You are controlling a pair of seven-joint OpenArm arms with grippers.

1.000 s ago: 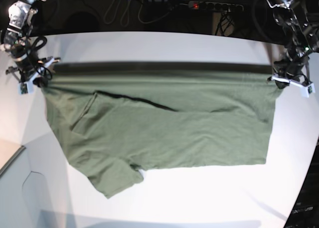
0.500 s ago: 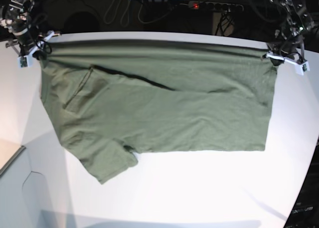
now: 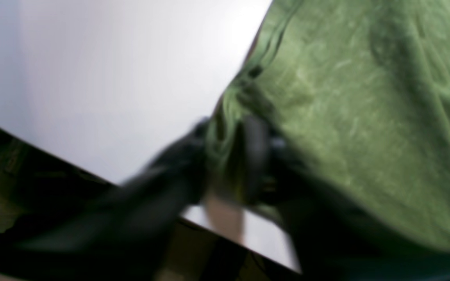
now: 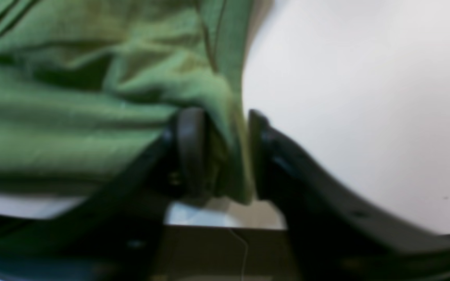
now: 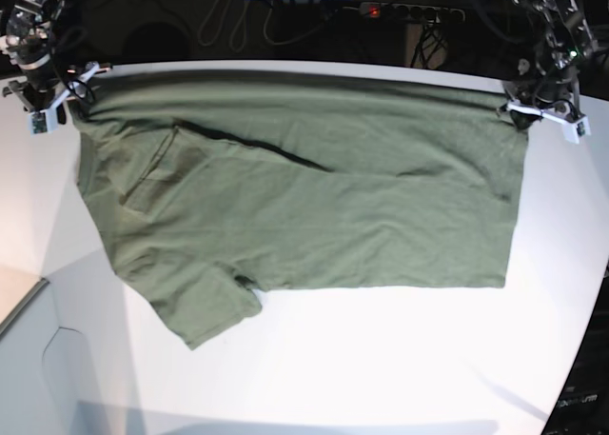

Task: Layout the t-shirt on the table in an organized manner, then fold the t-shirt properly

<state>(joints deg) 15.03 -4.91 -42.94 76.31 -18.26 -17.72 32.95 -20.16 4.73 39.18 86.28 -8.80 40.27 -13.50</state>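
Strong overhead light is flooding the white surface (image 5: 381, 359) in the base view, washing its near half almost to glare, while the background beyond the far edge is sitting in near darkness. The t-shirt (image 5: 314, 207) is casting a thin dark shadow along one diagonal fold. Straight edges are bowing toward the corners (a wide-angle lens effect). Both wrist views are smearing with blur; the dark fingers (image 4: 191, 148) are showing soft, unfocused outlines.
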